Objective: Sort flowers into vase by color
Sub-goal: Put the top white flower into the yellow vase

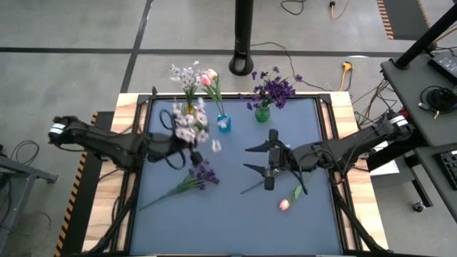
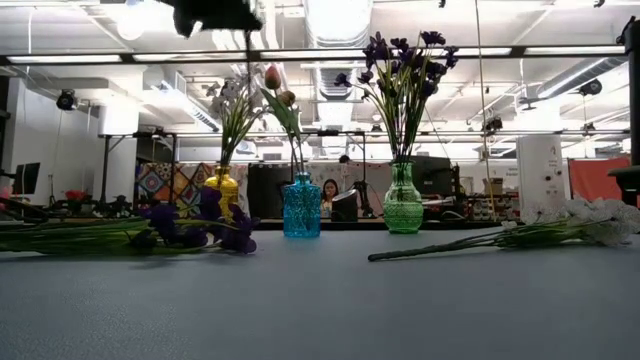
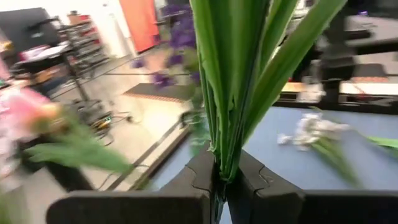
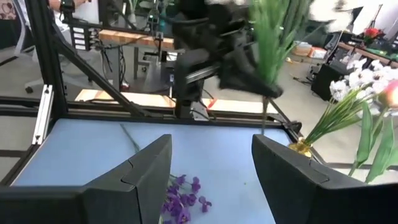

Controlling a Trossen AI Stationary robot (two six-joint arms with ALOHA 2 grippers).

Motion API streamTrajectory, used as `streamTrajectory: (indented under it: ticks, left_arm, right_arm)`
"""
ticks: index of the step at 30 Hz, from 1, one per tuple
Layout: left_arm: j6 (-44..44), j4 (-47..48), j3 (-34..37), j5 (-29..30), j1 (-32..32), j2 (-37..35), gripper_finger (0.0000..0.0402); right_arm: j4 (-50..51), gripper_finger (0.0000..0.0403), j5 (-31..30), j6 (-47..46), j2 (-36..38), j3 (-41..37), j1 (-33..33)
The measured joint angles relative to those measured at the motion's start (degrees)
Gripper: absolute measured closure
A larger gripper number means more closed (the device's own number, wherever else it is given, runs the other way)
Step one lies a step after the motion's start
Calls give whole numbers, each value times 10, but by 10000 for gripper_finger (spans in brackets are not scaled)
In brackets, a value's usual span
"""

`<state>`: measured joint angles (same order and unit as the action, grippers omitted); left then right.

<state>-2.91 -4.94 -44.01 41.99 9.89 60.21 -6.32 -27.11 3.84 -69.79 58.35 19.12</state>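
My left gripper (image 1: 184, 148) (image 3: 221, 180) hangs high over the table's left middle, shut on a white-lavender sprig (image 1: 191, 126). Along the far edge stand a yellow vase (image 1: 189, 108) with white-lavender sprigs, a blue vase (image 1: 223, 123) with pink tulips and a green vase (image 1: 263, 113) with dark purple blooms. A purple bloom stem (image 1: 193, 178) lies flat on the mat, and so does a pale pink flower (image 1: 285, 203). My right gripper (image 1: 260, 158) (image 4: 211, 174) hovers open right of centre and touches nothing. My left gripper pinches the sprig between its two fingers at the leafy part of the stem (image 3: 225, 158). The sprig is lifted clear of the table. Its blossoms (image 1: 191, 126) stand beyond the fingers toward the yellow vase, and its bare stem end (image 4: 264, 112) hangs below them.
A blue mat (image 1: 235, 228) covers the table inside a black frame, with free room along the near edge. One white blossom (image 1: 216, 145) of the held sprig shows apart from the rest. Beyond the far edge stands a black post (image 1: 243, 43), and cables lie on the floor.
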Motion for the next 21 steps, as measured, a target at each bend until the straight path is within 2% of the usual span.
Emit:
streamTrajectory:
  ticks: [4,9,13,19,21]
  left_arm:
    - [4,-1,51,-41,-78,-64,399]
    - [-3,-11,102,-87,-197,-109,400]
    - [-35,-66,124,-163,-286,-109,400]
    - [-45,-75,127,-182,-382,-86,400]
    - [-46,-80,127,-209,-400,-76,400]
  right_arm:
    - [2,188,0,-8,-7,-1,-3]
    - [1,188,0,-15,-17,-1,-8]
    - [1,188,0,-24,-27,-1,-17]
    - [1,188,0,-39,-35,-1,-32]
    - [1,188,0,-39,-35,-1,-36]
